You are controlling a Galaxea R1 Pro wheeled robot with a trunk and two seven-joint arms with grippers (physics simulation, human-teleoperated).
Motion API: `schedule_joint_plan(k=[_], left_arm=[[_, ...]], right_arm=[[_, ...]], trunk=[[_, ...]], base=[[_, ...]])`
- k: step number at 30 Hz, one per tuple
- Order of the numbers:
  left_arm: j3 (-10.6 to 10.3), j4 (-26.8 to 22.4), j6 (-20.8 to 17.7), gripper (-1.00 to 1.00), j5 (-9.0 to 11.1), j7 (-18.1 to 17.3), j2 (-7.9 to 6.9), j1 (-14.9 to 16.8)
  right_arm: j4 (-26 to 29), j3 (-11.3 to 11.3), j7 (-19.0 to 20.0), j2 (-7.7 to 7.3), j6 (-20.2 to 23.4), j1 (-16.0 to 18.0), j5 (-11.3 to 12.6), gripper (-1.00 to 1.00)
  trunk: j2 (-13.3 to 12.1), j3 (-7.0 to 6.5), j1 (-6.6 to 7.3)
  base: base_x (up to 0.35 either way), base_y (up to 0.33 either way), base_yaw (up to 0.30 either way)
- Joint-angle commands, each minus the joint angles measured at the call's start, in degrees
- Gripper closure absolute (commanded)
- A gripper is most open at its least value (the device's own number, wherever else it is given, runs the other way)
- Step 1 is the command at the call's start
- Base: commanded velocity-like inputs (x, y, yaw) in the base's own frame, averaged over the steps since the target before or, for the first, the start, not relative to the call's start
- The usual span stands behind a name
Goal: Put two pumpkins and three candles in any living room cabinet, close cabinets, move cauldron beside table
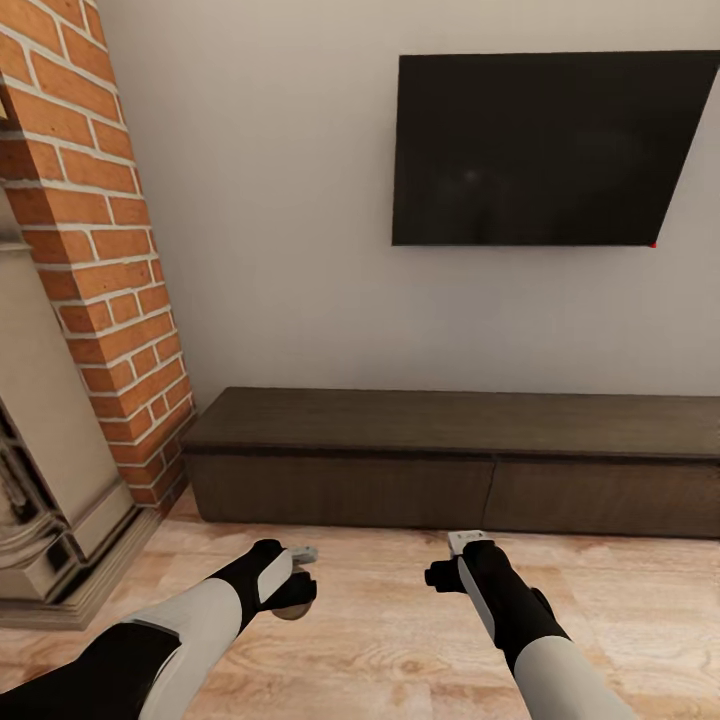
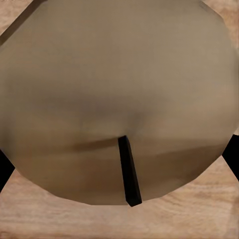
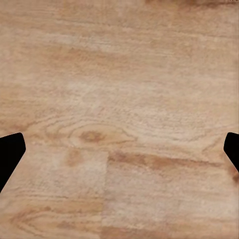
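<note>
My left gripper (image 1: 296, 592) hangs low over the plank floor, shut on a stubby olive-beige candle (image 2: 114, 99). The candle's round top and dark wick face the left wrist camera, and its rim peeks out under the hand (image 1: 293, 610) in the head view. My right gripper (image 1: 441, 577) is open with nothing between its fingers (image 3: 10, 149), only floor below. The cabinet (image 1: 450, 470), a long low dark-brown unit, stands against the wall just ahead of both hands with its drawer fronts shut. Pumpkins, cauldron and table are out of view.
A brick fireplace column (image 1: 100, 250) with a pale stone surround (image 1: 40, 450) stands at the left, touching the cabinet's end. A black TV (image 1: 545, 150) hangs on the wall above the cabinet. Light wood floor (image 1: 380, 640) lies between me and the cabinet.
</note>
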State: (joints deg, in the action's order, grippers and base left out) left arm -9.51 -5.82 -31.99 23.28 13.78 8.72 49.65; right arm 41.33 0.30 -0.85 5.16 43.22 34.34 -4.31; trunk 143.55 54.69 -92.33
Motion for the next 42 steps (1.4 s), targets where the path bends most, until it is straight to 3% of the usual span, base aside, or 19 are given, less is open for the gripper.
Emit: schedule_joint_plan(k=[1, 13, 20, 42], left_arm=[[-0.42, -0.11, -0.27, 1.0, 0.62, 0.37, -0.01, 0.01], [-0.42, 0.16, -0.2, 1.0, 0.6, 0.37, -0.02, 0.01], [-0.5, 0.82, 3.25, 1.0, 0.54, 0.37, 0.1, 0.01], [-0.51, 0.99, 3.6, 1.0, 0.53, 0.46, 0.36, 0.01]], right_arm=[[0.07, 0.04, 0.06, 0.02, 0.3, 0.02, -0.43, -1.0], [0.07, 0.05, 0.06, -0.01, 0.25, -0.04, -0.44, -1.0], [0.07, 0.0, 0.06, -0.03, 0.3, -0.06, -0.44, -1.0], [0.07, -0.07, 0.06, 0.01, 0.28, -0.07, -0.26, -1.0]], trunk=[[0.02, 0.06, 0.01], [0.02, 0.06, 0.01], [0.02, 0.06, 0.01], [0.02, 0.06, 0.01]], base=[[0.029, -0.001, -0.003], [0.168, 0.0, 0.0], [0.014, 0.0, 0.0], [0.0, 0.0, 0.0]])
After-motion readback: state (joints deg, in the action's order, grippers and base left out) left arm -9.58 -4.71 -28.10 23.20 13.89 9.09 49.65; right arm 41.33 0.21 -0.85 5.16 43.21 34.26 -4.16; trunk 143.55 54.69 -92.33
